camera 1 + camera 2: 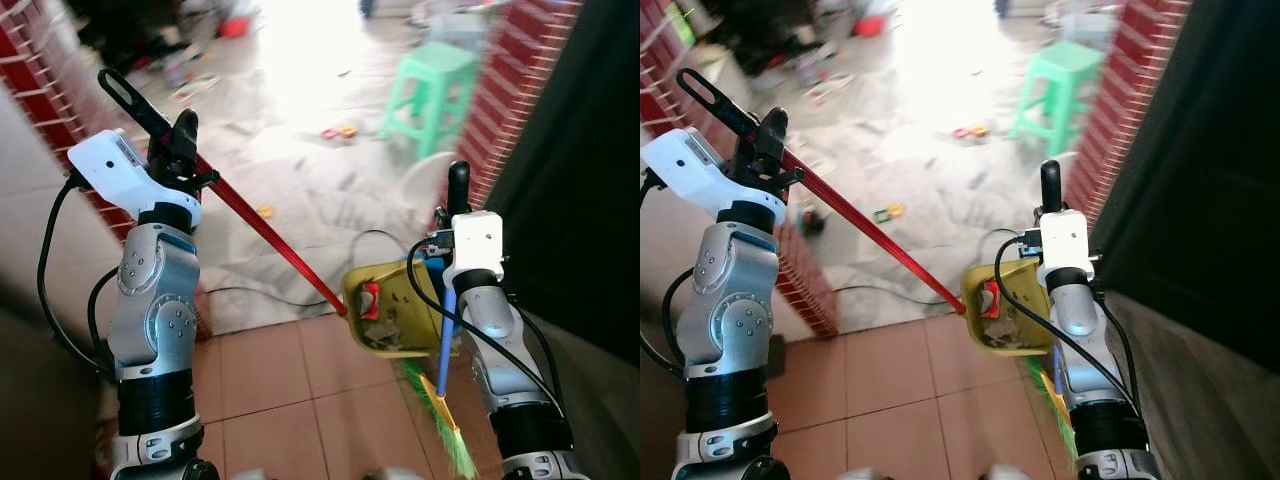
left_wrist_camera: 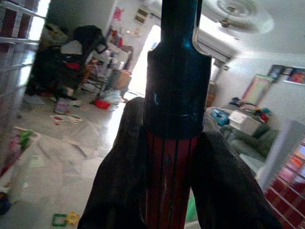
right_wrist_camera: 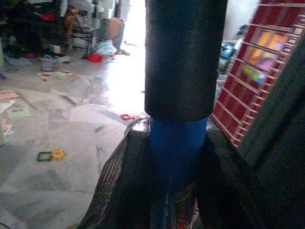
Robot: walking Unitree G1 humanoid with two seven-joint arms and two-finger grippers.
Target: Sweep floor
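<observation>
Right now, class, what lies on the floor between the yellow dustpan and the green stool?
In the left eye view, between the yellow dustpan and the green stool lies pale floor crossed by a thin black cable, with a white rounded object beside the stool.

You will find no text, label, brand, number or sign here that can be read. On the blue broom handle [image 3: 177, 157] in the right wrist view, you can see a scrap of red lettering near the lower end, but it is cut off and too blurred to make out. In the yellow plastic dustpan [image 1: 400, 300] there is a small red piece with pale marks on it; you cannot tell whether those are letters. The framed pictures on the far wall [image 2: 288, 75] in the left wrist view are too small and soft for you to read anything on them.
</observation>
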